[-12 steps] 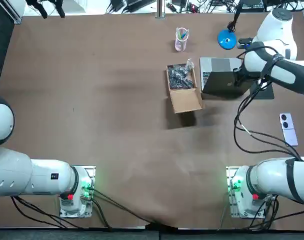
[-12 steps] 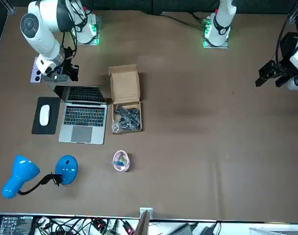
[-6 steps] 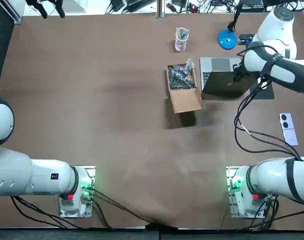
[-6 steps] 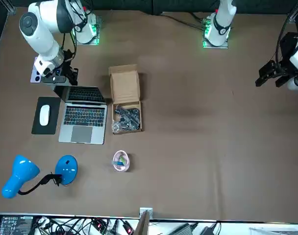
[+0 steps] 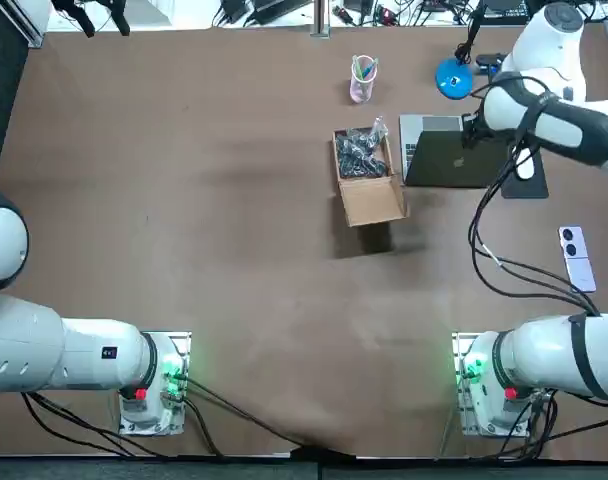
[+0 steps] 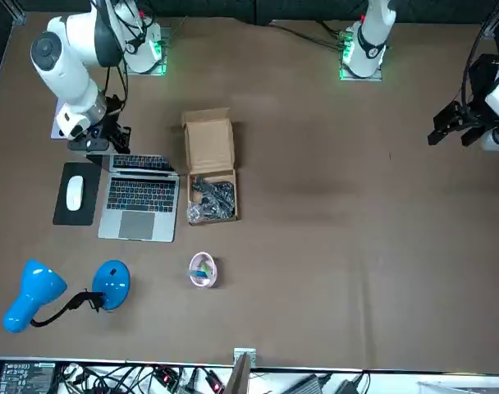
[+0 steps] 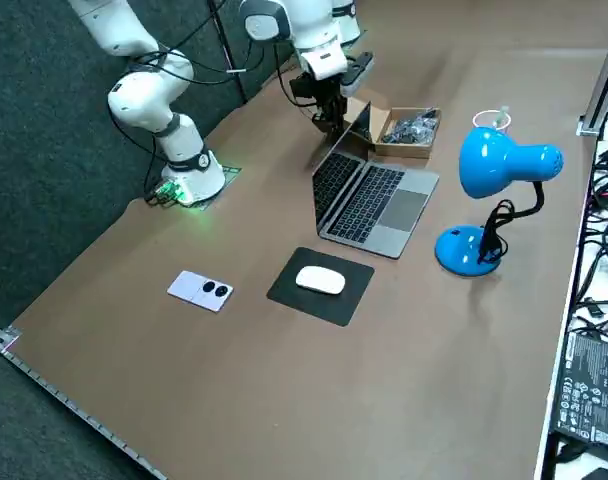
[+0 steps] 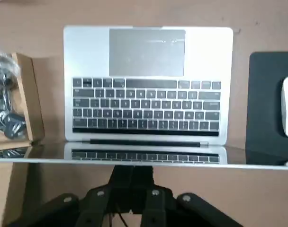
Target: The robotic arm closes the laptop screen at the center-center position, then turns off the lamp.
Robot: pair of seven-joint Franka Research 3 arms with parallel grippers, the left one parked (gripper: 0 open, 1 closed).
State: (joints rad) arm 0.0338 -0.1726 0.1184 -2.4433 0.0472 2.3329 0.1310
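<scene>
One lamp; one laptop, tool behind it.

No readable text, label, brand or number anywhere; laptop key legends illegible; right gripper, behind laptop screen's top edge, unmarked.

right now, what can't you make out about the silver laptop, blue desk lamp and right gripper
Silver laptop screen face: top view shows only the lid's back.
Blue desk lamp switch: too small in front and side views.
Right gripper, shut behind the lid's top edge: wrist view, the lid hides fingertip contact.
</scene>
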